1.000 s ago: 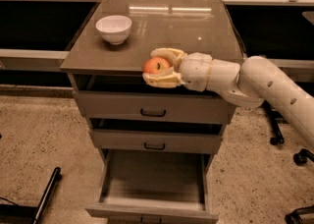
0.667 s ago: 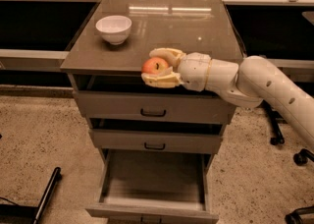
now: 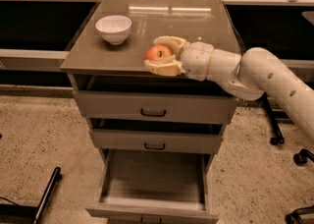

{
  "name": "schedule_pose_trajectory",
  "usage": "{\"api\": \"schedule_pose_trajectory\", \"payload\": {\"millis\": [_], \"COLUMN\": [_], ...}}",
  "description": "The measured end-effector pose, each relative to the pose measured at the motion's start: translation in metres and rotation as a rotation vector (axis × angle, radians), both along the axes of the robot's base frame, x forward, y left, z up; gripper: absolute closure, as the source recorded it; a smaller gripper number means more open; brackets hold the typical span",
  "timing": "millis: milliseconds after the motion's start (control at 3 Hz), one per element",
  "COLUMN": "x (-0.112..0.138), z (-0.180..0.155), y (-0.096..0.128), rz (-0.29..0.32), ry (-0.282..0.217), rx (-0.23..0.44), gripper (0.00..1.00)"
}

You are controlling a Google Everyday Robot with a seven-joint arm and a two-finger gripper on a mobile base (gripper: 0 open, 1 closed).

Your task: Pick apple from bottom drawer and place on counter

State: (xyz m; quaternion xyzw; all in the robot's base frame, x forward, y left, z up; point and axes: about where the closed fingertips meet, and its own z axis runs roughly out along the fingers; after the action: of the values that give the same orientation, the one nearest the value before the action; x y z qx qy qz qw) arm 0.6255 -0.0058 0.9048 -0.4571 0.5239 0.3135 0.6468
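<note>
I see a square counter (image 3: 171,21), glossy grey-brown, with strips of light reflected toward its back edge. It tops a grey cabinet standing on a speckled, sandy-looking floor (image 3: 39,129). On either side of the counter runs a dark recess with pale rails above it, and chair casters (image 3: 300,157) sit on the floor to the right.

A white bowl (image 3: 113,27), round and smooth, stands toward the left side, about midway front to back. The gripper (image 3: 156,54) is at the front edge, a little right of the middle, its cream curved fingers (image 3: 169,41) clamped on the apple (image 3: 158,52), one behind it and one in front. The apple is round, red-orange with a yellowish patch, and sits right at the front edge (I cannot tell whether it touches the top or hangs just above it). The arm (image 3: 267,78), white and rounded like smooth plastic, reaches in from the right across the front right corner.

The two upper drawers (image 3: 153,107) carry dark handles and stand slightly ajar. The bottom drawer (image 3: 154,179) is pulled well out, a deep box with a plain grey floor.
</note>
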Motion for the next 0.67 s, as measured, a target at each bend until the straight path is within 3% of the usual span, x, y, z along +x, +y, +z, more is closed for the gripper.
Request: {"api": "schedule_pose_trajectory", "payload": {"millis": [333,667], "x": [0.032,0.064], "z": [0.014,0.029], "y": [-0.024,-0.045], "rz": [-0.103,-0.197], "ry": [-0.002,0.033], "rx": [0.016,0.009], "gripper": [1.00,1.00]}}
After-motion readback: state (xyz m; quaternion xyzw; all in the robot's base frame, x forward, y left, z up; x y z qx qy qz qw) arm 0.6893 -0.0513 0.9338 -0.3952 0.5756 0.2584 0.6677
